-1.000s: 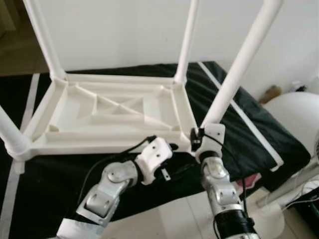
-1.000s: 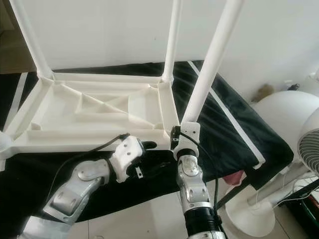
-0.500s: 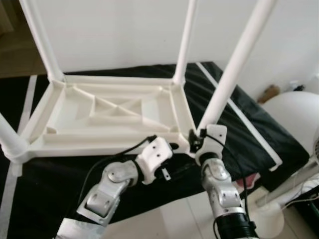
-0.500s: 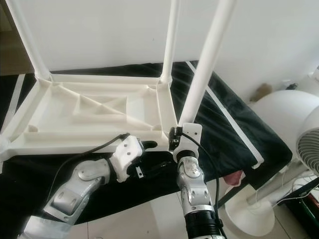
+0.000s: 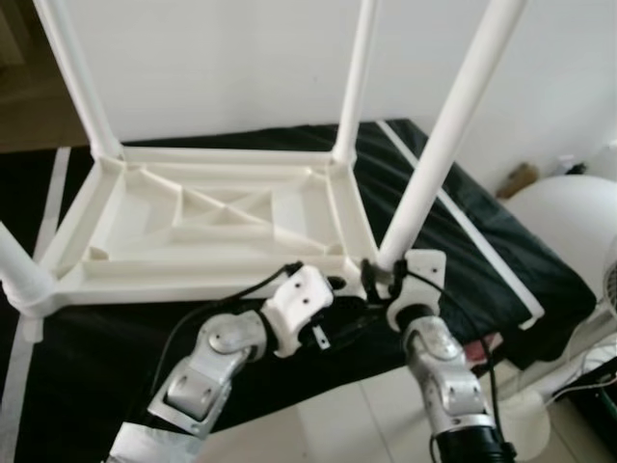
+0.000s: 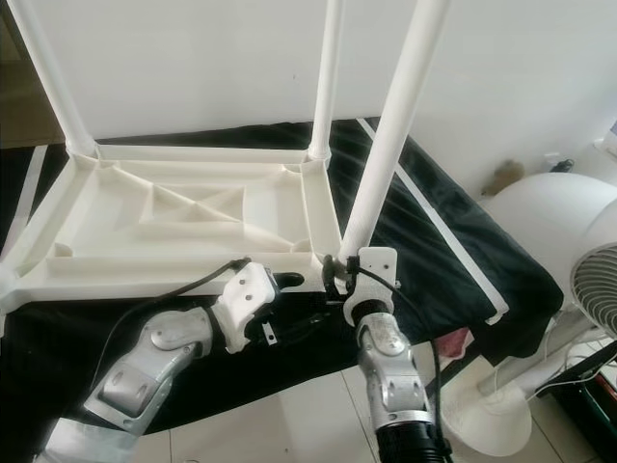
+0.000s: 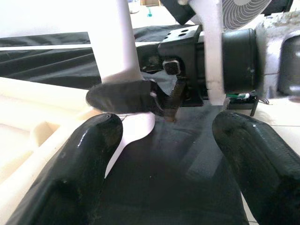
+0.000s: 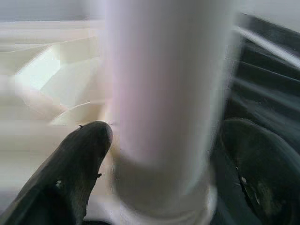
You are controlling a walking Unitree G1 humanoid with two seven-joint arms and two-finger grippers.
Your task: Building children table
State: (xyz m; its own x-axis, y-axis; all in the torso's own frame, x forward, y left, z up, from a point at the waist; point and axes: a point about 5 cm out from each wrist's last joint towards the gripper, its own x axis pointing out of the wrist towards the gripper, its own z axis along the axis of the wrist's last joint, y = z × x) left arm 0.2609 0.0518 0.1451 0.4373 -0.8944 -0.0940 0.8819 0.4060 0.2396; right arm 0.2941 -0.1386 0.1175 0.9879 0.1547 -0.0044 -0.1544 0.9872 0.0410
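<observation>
Since a second ago the right arm has drawn back toward the robot and the near-right leg [image 5: 439, 145] leans a touch less, while the left arm has barely stirred.

That leg is a smooth, glossy white plastic tube, hollow by the look of it, so likely light and stiff but slippery under hard pads; the safest hold is low down, close to the corner socket, where any lean is easiest to steady. The right gripper [image 8: 154, 164] has it there, one black finger on each side of the tube just above the collar, though the blur hides whether the pads actually press on it.

It rises from the children table [image 5: 217, 217], which lies upside down on a black sheet [image 5: 453, 231] spread over a low surface: a moulded white top with raised ribs and a shallow rim, rigid and probably easy to shift. Three more legs stand at the other corners.

Just beside that corner waits the left gripper [image 7: 171, 164], fingers spread wide with nothing between them, pointing at the base of the leg. A white fan [image 6: 593, 289] stands on the pale tiled floor [image 5: 337, 415] to the right.
</observation>
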